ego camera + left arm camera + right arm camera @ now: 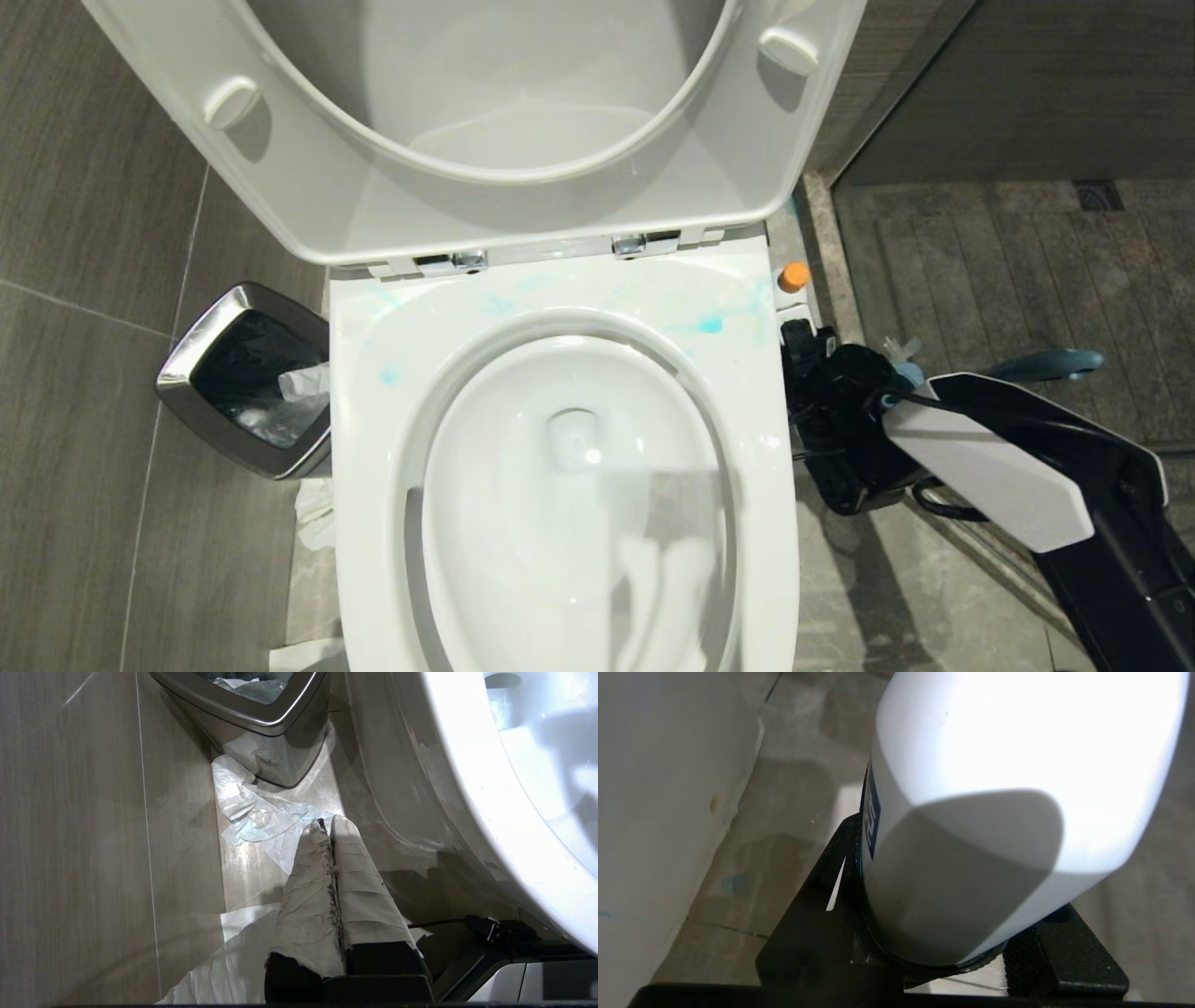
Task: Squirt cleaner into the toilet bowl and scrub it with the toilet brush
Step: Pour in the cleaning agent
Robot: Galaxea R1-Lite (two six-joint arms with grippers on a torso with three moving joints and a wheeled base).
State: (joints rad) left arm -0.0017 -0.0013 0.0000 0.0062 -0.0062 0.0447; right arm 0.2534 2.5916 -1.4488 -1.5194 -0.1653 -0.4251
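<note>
- Centrally in the head view, the toilet bowl (569, 485) is seen with its seat and lid (485, 121) raised upright against the back.
- Pale blue smears and drops of the cleaner (709, 324) are spread over the rear part of the flat rim, with a smaller spot on the rim's left side.
- A white bottle (994, 812) is clamped between the black fingers of the right end effector (952, 952), low beside the bowl's right flank, above the floor (896, 597); in the head view only an orange cap (794, 275) shows just beyond that arm.
- A teal handle of the toilet brush (1050, 364) is seen past the right arm, near the shower threshold; its head and holder are hidden.
- The left end effector (329, 828) is held low on the bowl's left side, its tape-wrapped fingers pressed together on nothing.
- Crumpled white tissue (252, 812) lies on the floor ahead of it, beside a chrome-rimmed bin (247, 378) lined with a dark bag.
</note>
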